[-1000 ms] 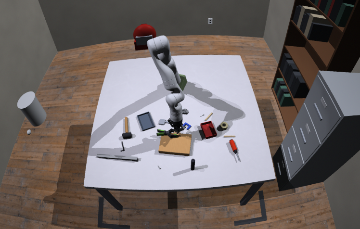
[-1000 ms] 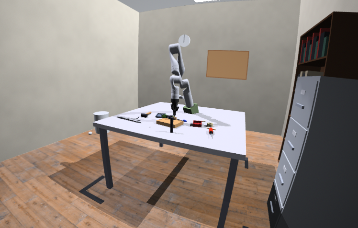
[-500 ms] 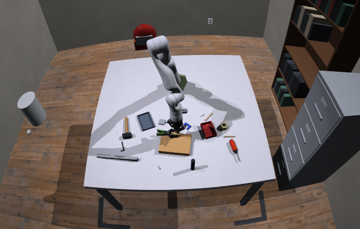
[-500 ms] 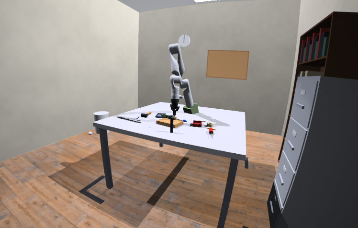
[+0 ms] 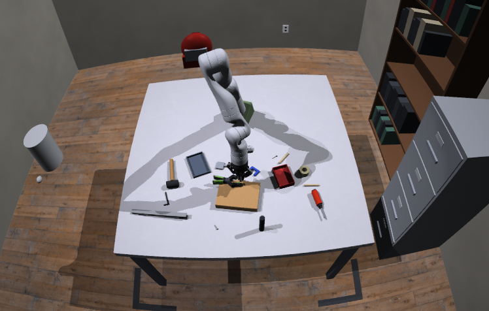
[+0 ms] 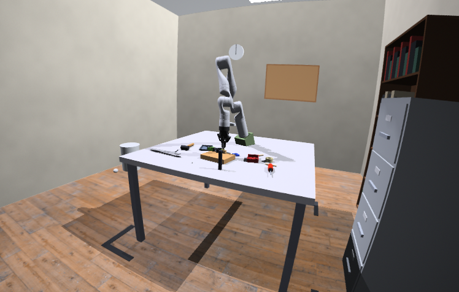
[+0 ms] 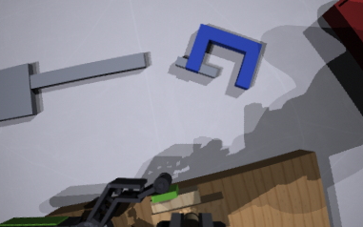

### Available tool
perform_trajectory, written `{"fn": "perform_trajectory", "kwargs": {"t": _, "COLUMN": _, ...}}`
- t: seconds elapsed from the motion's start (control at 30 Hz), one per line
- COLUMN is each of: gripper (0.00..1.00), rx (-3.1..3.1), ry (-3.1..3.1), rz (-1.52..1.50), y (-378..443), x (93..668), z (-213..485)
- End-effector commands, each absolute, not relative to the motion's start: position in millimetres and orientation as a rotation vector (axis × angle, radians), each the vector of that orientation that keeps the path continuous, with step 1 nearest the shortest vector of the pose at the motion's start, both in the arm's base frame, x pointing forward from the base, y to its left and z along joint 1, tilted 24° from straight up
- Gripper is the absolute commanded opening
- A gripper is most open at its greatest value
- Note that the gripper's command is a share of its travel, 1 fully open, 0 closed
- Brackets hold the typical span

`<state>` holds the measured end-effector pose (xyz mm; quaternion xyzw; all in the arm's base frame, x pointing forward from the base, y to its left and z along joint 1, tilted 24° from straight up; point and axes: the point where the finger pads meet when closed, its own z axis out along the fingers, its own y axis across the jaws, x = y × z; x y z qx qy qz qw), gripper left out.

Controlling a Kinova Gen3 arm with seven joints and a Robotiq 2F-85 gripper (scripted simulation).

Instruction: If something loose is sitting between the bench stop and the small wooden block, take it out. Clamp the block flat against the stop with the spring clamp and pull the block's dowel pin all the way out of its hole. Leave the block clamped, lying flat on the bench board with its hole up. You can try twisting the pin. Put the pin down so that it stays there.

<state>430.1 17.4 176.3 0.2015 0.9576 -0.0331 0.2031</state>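
My gripper (image 5: 240,180) (image 6: 223,147) (image 7: 191,220) points straight down over the back part of the bench board (image 5: 237,200) (image 6: 213,156) (image 7: 285,191). It looks shut on the dowel pin, of which only a small tan bit shows between the fingertips. The spring clamp (image 5: 231,181) (image 7: 123,185) reaches in from the left, with green handles and a green pad against a pale wooden piece (image 7: 177,202), probably the stop. The block is mostly hidden under the fingers. I cannot see whether anything is between stop and block, or how far the pin stands out.
A blue bracket (image 5: 254,169) (image 7: 230,39) and a grey paddle-like piece (image 7: 13,92) lie behind the board. A red bin (image 5: 283,176) (image 6: 252,158) stands to the right. A black cylinder (image 5: 261,223) (image 6: 219,159) stands in front, and a mallet (image 5: 172,174) lies left.
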Motion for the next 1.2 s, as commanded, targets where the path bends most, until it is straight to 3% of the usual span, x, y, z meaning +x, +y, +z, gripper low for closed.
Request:
{"fn": "perform_trajectory", "kwargs": {"t": 0.0, "gripper": 0.10, "rx": 0.522, "ry": 2.681, "rz": -0.098, "y": 17.8, "x": 430.5, "z": 177.1}}
{"fn": "perform_trajectory", "kwargs": {"t": 1.17, "gripper": 0.10, "rx": 0.150, "ry": 2.737, "rz": -0.175, "y": 17.9, "x": 430.4, "z": 177.3}}
